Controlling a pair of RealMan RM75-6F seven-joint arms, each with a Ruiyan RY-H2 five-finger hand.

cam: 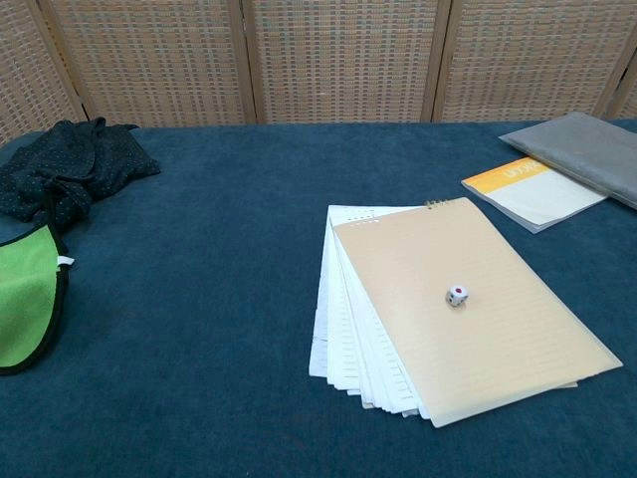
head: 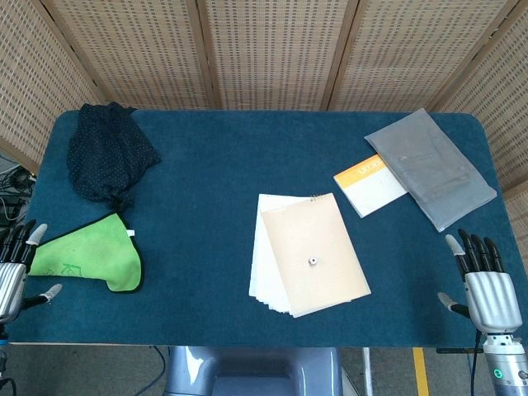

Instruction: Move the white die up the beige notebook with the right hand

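Observation:
A small white die (head: 313, 262) (cam: 457, 296) lies near the middle of the beige notebook (head: 318, 239) (cam: 478, 329), which rests on fanned white pages at the table's centre. My right hand (head: 483, 289) hovers at the front right corner of the table, fingers apart and empty, well right of the notebook. At the front left edge my left hand (head: 16, 268) is also spread and holds nothing. Neither hand shows in the chest view.
A green cloth (head: 95, 257) (cam: 22, 294) and a dark dotted cloth (head: 109, 148) (cam: 65, 169) lie at the left. An orange-and-white booklet (head: 370, 186) (cam: 532, 191) sits under a grey pouch (head: 431, 167) (cam: 587, 149) at the back right. The blue table top (head: 214, 206) spreads between them.

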